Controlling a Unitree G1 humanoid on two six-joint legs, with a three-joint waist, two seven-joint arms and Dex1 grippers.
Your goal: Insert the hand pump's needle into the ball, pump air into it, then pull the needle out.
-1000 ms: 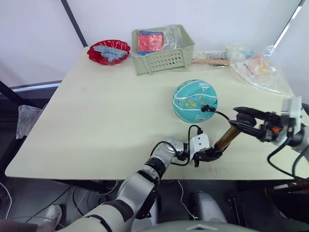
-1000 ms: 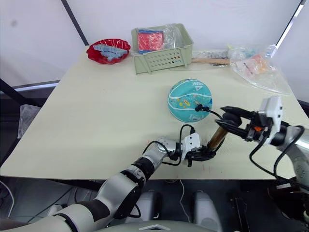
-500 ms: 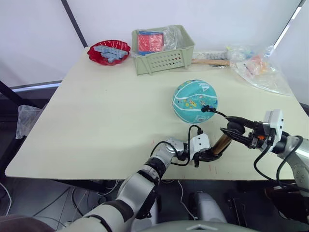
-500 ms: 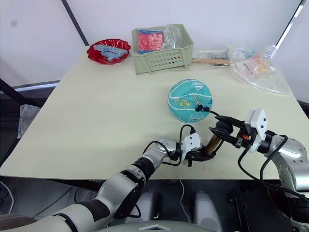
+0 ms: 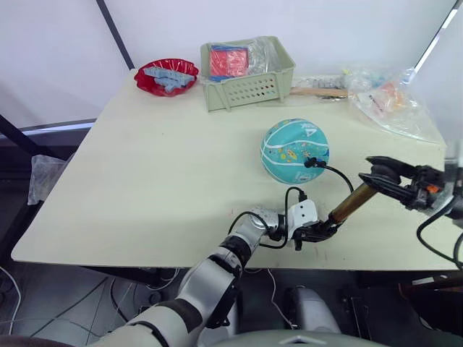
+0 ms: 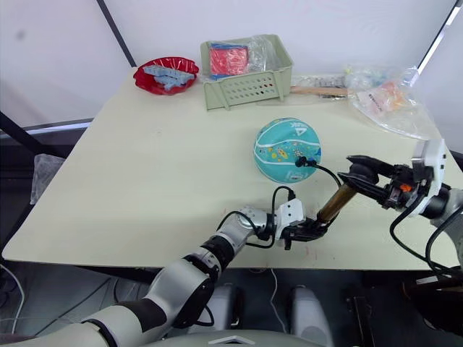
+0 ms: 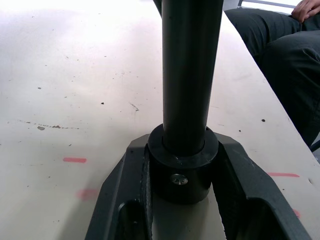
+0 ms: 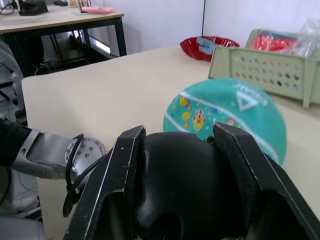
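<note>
On the table [image 5: 145,173], the ball [image 5: 294,150] sits beyond the hand pump [image 5: 350,205], which slants from the left end effector [image 5: 318,230], clamped on its base cap, up to the right end effector [image 5: 383,176], gripping its T-handle; the needle [image 5: 309,163] touches the ball.

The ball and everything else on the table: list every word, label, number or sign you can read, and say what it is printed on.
Nothing here reads as a quotable word or number.
The ball: a white triangular logo with lettering above it, too blurred to read; the cartoon prints carry no legible text.
Green basket: packets inside, no readable print.
Clear plastic bag: coloured contents, print too small to read.
</note>
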